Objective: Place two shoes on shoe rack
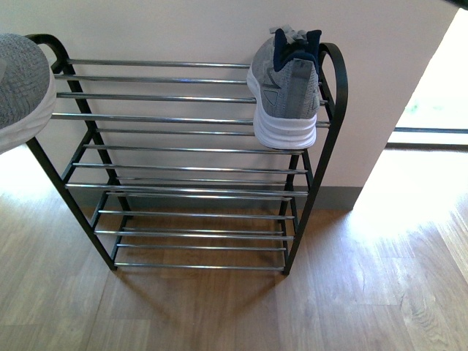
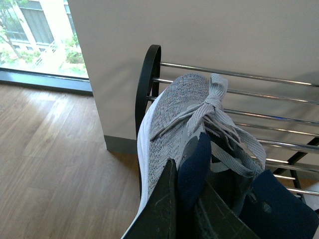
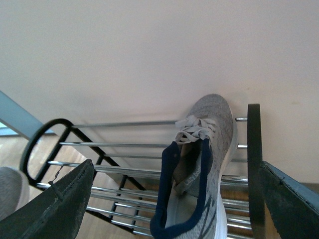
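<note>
On top rods of shoe rack [image 1: 183, 150], right end: grey sneaker [image 1: 287, 91] sitting. Right gripper [image 3: 174, 199] gaping wide, holding nothing. Left gripper [image 2: 192, 199] pinching other sneaker [image 1: 22, 84] by heel collar, near rack's left end. Likely light, soft, bendy; collar giving firm hold.

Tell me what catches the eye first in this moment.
One grey sneaker sits on the top tier of the rack at its right end, heel toward the front camera. A second sneaker hangs in the left gripper by the rack's left end, not yet set down. The right gripper stands open by the placed one.
</note>
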You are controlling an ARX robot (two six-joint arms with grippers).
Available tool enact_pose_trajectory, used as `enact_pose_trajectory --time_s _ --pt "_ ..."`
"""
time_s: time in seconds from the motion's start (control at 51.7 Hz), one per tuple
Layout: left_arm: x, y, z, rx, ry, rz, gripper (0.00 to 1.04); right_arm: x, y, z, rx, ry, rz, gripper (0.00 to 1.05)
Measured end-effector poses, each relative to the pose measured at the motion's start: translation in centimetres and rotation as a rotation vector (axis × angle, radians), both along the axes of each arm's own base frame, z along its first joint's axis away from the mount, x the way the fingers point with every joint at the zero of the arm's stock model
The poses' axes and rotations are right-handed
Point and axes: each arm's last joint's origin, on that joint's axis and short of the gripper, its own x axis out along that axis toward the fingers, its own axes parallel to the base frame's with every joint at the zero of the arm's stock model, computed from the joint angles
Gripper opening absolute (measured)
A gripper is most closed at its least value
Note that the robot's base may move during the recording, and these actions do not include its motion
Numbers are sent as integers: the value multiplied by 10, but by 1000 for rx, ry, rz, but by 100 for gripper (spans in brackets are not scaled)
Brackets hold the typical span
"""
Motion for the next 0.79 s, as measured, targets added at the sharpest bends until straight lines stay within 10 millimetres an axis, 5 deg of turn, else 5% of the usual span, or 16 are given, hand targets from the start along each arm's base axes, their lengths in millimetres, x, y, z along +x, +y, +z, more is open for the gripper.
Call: enact_pose_trajectory --time_s 0.155,0.367,0.58,0.793 --pt "0 0 0 0 0 0 1 -57 -38 -9 -68 -187 41 96" --pt "0 0 0 0 0 0 1 -119 -78 -64 -164 -251 5 96" --pt "0 0 0 0 0 0 1 -127 -85 -78 -189 -251 -45 95" --pt "0 0 0 0 0 0 1 -147 -76 -86 -314 -199 -176 62"
